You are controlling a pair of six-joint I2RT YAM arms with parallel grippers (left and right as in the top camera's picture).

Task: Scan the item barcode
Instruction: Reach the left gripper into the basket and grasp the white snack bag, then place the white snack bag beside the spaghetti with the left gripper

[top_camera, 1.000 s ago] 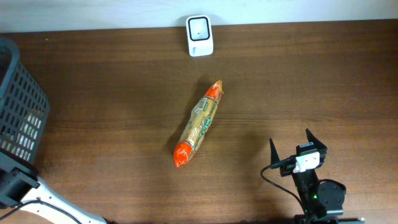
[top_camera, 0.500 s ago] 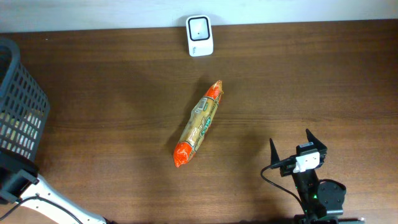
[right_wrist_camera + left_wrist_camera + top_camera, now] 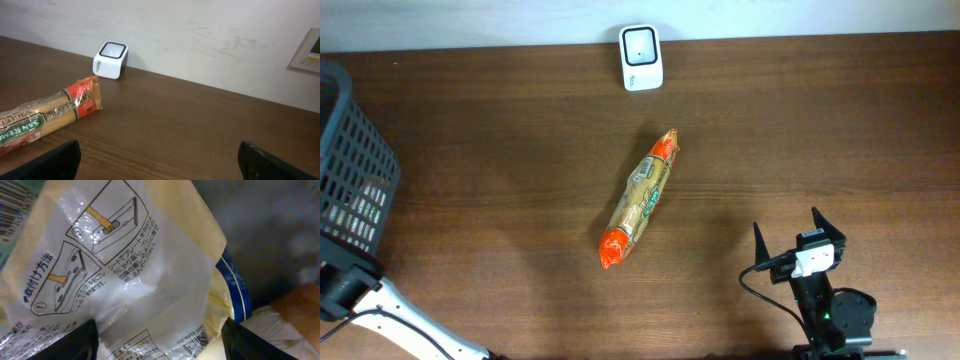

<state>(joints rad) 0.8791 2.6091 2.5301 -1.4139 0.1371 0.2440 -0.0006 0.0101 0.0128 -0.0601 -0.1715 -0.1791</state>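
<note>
We see the pasta pkt (image 3: 638, 200) flat on the brown table (image 3: 820, 120), approx. mid-table and apart from everything else. Its long axis runs diagonally: one orange-red end points toward the near-left, the other toward the far-right, i.e. roughly at the white scanner (image 3: 641, 57) by the far edge, though well short of it. The middle section is clear w/ pale strands showing. In the R wrist view we read "SAN REMO" in white on a green band along its length. Other print there is too small for us to read.

R gripper (image 3: 786, 220) is held well above the near-right of the table, fingers (image 3: 55, 162) spread wide w/ nothing btw. them, well apart from the pkt.

L gripper (image 3: 160, 325) is down in the dark mesh basket (image 3: 365, 150) at the table's left. Its jaws stand wide apart over a yellowish plastic bag (image 3: 125, 270) and we can't tell if they touch it. The bag carries line diagrams numbered 1 and 2, Japanese text incl. "取付け方法", and barcodes near its corners.
</note>
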